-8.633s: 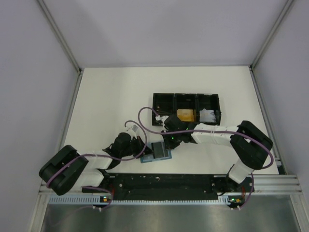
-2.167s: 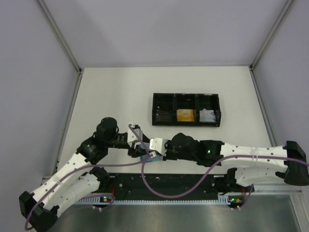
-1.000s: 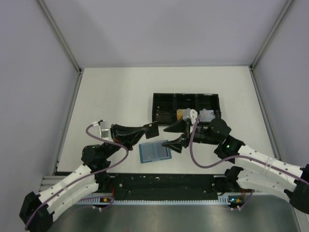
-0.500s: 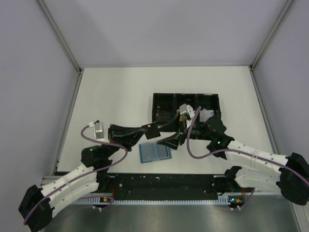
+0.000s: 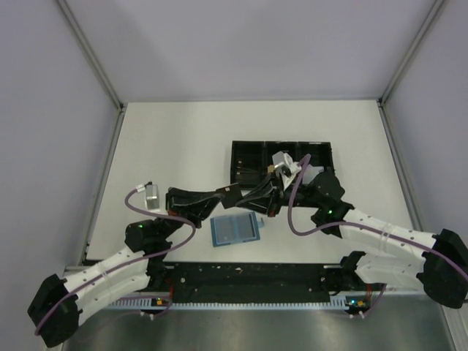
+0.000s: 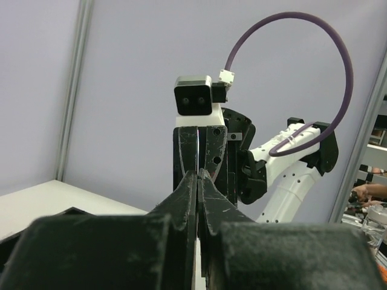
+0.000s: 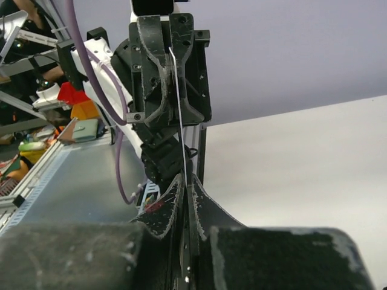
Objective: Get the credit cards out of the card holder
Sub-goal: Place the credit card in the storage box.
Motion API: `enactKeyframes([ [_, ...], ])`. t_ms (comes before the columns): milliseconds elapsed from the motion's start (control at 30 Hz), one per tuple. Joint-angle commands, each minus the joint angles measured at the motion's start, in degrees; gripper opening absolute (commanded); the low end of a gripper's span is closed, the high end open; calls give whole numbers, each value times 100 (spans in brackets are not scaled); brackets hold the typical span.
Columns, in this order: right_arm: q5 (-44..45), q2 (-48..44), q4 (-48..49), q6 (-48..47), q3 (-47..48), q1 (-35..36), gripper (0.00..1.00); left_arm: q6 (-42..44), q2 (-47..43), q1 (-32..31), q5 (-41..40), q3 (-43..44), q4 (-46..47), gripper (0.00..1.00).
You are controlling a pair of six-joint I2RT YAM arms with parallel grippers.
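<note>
The teal-blue card holder (image 5: 235, 229) lies open on the table, its light blue slotted faces up. Just above and behind it, a black credit card (image 5: 234, 191) hangs in the air between both grippers. My left gripper (image 5: 225, 194) is shut on it from the left, and my right gripper (image 5: 251, 197) is shut on it from the right. In the left wrist view the card (image 6: 198, 145) stands edge-on out of the shut gripper (image 6: 198, 175). The right wrist view shows the same edge (image 7: 177, 103) rising from the right gripper (image 7: 184, 181). A sliver of the orange-gold card (image 5: 271, 170) shows in the tray.
The long black three-compartment tray (image 5: 248, 146) sits behind the grippers, partly covered by the right wrist. A white wad of paper (image 5: 316, 175) lies in its right compartment. Grey walls stand on three sides, and the arm-base rail (image 5: 248, 274) runs along the near edge.
My right gripper was open beside the card half a second ago; it has moved left and closed on the card that my left gripper holds. The card holder has not moved.
</note>
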Motion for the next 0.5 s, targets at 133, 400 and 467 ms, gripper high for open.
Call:
enactKeyframes([
  [133, 241, -100, -1997, -642, 796, -385, 0, 821, -1241, -18, -1149, 238, -2373, 44],
  [400, 715, 689, -5215, -1907, 2114, -930, 0, 2841, -2236, -18, -2916, 1802, -7324, 85],
  [467, 995, 1102, -6005, -2302, 2518, -1027, 0, 3203, -2254, -18, -3311, 2154, -8179, 87],
])
